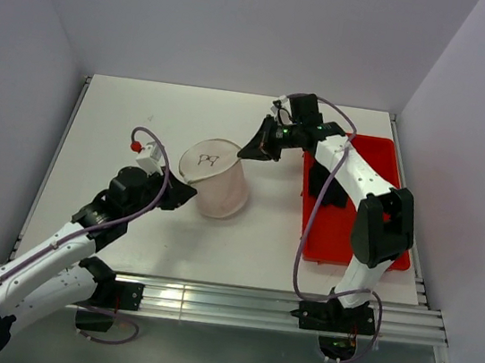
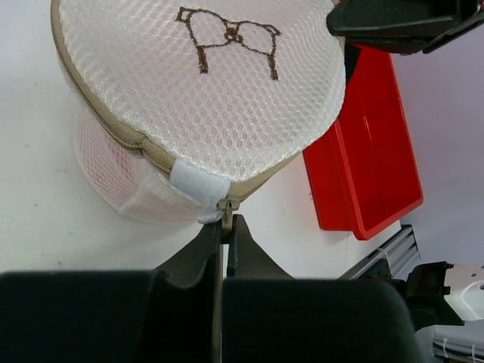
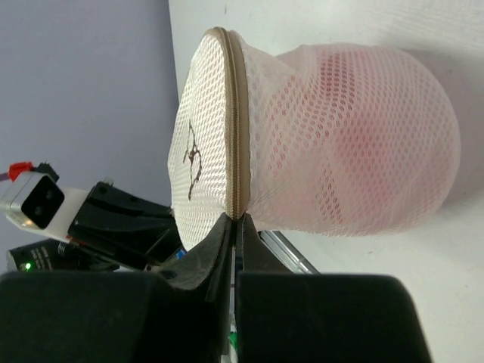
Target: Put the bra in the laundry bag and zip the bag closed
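The laundry bag [image 1: 215, 185] stands upright on the surface [image 1: 125, 120], long axis vertical, round lid up. Left claw [image 2: 225, 236] pinches the zipper pull [image 2: 227, 214]; right claw [image 3: 236, 227] is clamped tight on the opposite rim.

White left arm [image 1: 41, 262], right arm [image 1: 356, 175]; black joints, seemingly purple cables.

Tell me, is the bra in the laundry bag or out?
In. The bra shows pink through the mesh wall of the laundry bag.
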Tool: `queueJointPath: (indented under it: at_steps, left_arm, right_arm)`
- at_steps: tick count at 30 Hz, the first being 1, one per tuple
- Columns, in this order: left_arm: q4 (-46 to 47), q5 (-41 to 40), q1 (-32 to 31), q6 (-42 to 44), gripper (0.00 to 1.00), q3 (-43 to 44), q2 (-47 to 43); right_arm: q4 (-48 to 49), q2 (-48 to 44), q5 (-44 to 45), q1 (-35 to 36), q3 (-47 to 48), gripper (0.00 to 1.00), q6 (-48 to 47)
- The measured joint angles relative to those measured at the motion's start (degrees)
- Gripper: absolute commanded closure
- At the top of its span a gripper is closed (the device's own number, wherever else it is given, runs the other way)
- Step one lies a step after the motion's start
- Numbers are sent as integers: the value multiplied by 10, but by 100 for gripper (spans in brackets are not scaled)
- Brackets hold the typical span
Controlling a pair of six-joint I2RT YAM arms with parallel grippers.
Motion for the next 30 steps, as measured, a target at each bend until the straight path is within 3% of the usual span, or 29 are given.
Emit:
queueJointPath:
  at_steps: [4,5,6,9,12,18,24,30]
  left_arm:
    - [-8,1,3,0,100,7,5]
    - [-8,2,3,0,100,10,11]
    - [-7,3,4,0,100,15,20]
    - [-5,6,7,0,100,21,49]
    - [0,14,7,-2,100,22,89]
    - [21,18,-14,-8,100,42,146]
    - [58,18,-47,-11,100,76,183]
    - [81,17,-73,-12,100,80,212]
  right_arm:
    - [-29,42,-3,1,49,98,-15]
    - [-37,53,0,3,66,92,-19]
    - [-45,62,7,6,82,75,-23]
    - [-56,75,47,13,120,45,-34]
    - [-53,68,92,13,130,36,-39]
    - [-50,18,148,13,80,36,-33]
    - [-14,-97,165,25,-49,36,-6]
    - [84,-184,170,80,-189,36,59]
